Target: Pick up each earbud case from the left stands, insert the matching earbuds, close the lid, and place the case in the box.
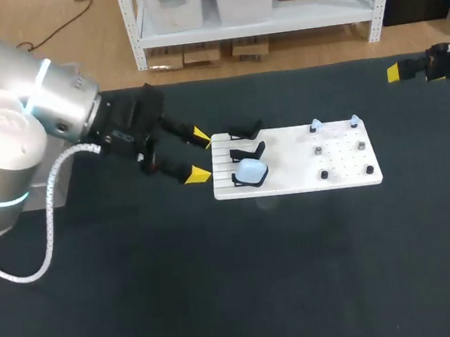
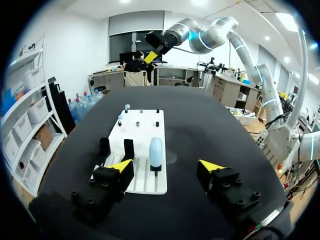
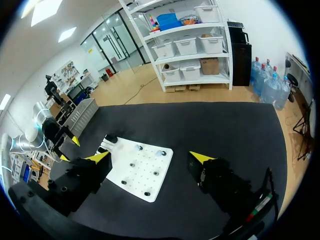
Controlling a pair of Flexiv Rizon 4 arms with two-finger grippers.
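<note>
Ideally the left claw (image 1: 200,153), spread wide and empty beside the white slotted plastic board (image 1: 288,158) on the dark desk (image 1: 221,281), should advance squarely until the pale blue rounded earbud case (image 1: 250,170), perched on its black stand (image 1: 247,184), sits centred between both tips before pinching, while the right claw (image 3: 150,157), likewise released, hangs well apart.

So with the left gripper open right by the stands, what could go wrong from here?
1. The left gripper is close to the empty stands; closing in on the earbud case, a finger might clip one and shift the white board.
2. The case looks rounded and smooth, so an off-centre pinch might let it slip or tip.
</note>
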